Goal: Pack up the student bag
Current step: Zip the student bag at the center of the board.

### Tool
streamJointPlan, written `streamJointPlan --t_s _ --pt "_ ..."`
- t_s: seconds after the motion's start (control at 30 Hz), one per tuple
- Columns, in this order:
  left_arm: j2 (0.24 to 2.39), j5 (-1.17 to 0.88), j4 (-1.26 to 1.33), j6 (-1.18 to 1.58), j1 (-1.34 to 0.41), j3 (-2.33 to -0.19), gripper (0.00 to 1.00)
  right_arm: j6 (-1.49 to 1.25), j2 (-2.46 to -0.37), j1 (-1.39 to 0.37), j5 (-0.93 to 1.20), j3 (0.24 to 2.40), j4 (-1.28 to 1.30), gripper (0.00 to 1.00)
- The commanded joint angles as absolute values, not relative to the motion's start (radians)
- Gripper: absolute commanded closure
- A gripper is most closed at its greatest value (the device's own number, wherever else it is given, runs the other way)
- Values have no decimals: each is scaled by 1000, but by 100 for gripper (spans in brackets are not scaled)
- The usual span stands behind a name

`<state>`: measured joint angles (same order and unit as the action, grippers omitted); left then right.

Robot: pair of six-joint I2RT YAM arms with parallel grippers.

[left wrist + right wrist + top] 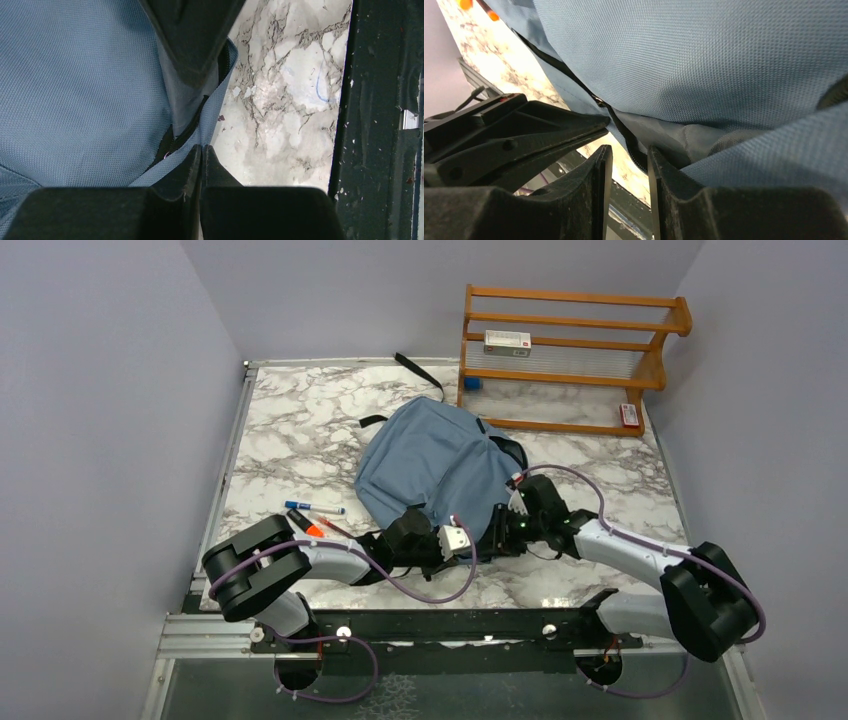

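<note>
Top external view puts both arms reaching in from the near edge of the marble surface (300, 430), their tips almost meeting at the near hem of the student bag (430, 465), which lies flat around the middle of the surface, slightly toward the right edge. The left end effector (201, 150) is fully closed, fingers pressed together at the bag's rim beside the dark zipper (180, 135); whether any fabric is pinched between them I cannot tell. The right end effector (629, 150) stands a narrow gap apart with nothing between its fingers, its tips just short of the zipper line. The risk I see is crowding: with the two so close, a small sideways move could knock them together. The soft cloth could also bunch or slide toward the near edge rather than open, and a narrow gap may catch the grey lining instead of the zipper pull. Left of the bag lie two markers (313, 508). A black strap (420, 372) trails toward the far edge, where a wooden rack (570, 360) stands in the far right corner. Plain grey walls close in on three sides.
</note>
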<state>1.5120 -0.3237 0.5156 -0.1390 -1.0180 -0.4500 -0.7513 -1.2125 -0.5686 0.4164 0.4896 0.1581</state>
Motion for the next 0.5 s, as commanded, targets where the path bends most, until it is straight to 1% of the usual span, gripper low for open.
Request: streamJointPlan --t_s 0.0,0.17,0.47 --pt "1526 -321 487 -115 -1035 -432 100 -725 -1263 -577 519 518 98 63" --pt "1537 -322 492 -120 -1038 -439 100 -708 -1320 -582 564 529 75 63" --pt "1537 -325 503 -126 -1040 -442 100 -712 -1414 -598 563 534 15 62"
